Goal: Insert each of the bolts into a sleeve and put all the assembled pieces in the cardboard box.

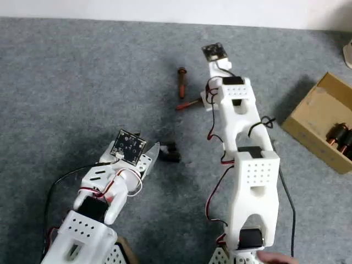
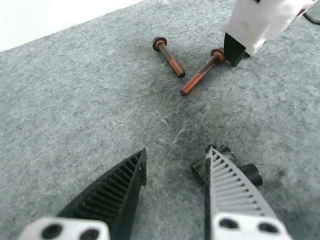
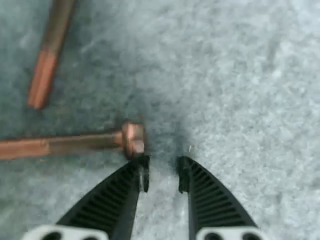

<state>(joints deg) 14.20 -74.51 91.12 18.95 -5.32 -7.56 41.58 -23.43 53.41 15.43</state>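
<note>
The left gripper (image 2: 177,152) hangs partly open and empty, low over the near middle of the tabletop (image 1: 66,82), one finger above and short of a black sleeve (image 2: 251,174). The right gripper (image 3: 163,172) has its jaws a little apart, gripping nothing, tips just beside the head of a bolt (image 3: 65,145). A second bolt (image 3: 47,65) lies near it, toward the far edge. The box (image 1: 308,118) at the right edge holds assembled pieces (image 1: 338,137).
</note>
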